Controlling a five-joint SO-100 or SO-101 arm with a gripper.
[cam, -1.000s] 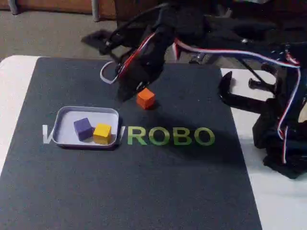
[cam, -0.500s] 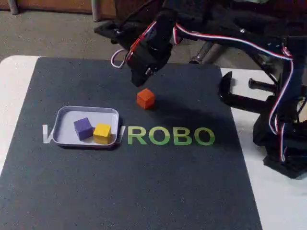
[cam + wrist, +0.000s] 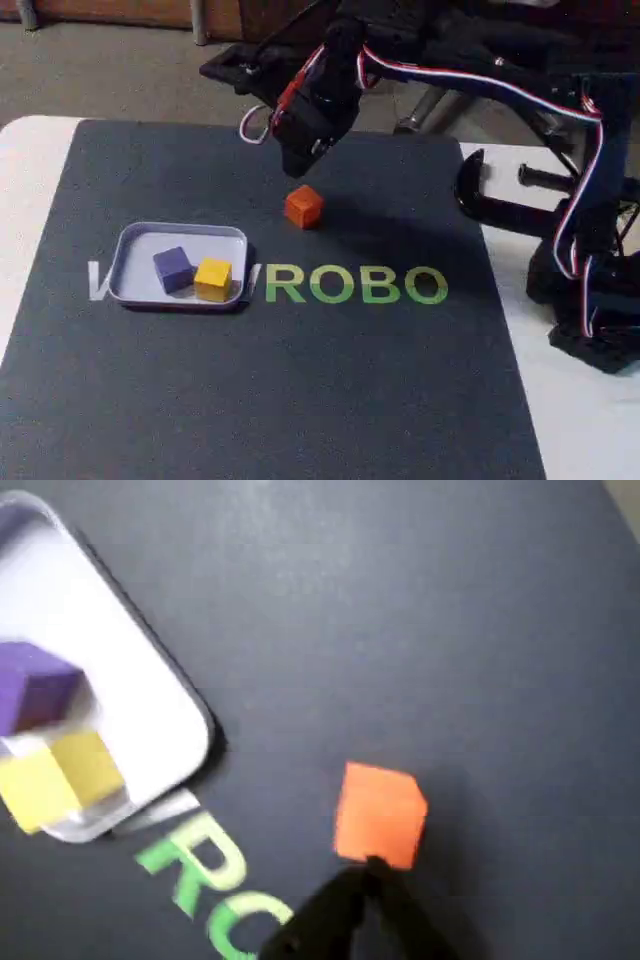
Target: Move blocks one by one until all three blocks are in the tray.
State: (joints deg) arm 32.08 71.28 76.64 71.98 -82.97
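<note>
Wrist view first: the small matte orange cube [image 3: 380, 813] sits on the dark mat [image 3: 420, 630], just past my jaws at 12 o'clock, my dark tips meeting in a point, pinched together with nothing between them. At 10 o'clock lies the shallow pale lavender-white tray [image 3: 150, 670], the purple cube [image 3: 35, 685] and yellow cube [image 3: 62, 778] inside it, close together. Over in the fixed view, my gripper [image 3: 297, 165] hangs above the orange cube [image 3: 303, 206], tray [image 3: 135, 243] at 8 o'clock from it.

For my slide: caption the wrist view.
Gripper above orange block on dark mat; purple and yellow blocks in tray.
</note>
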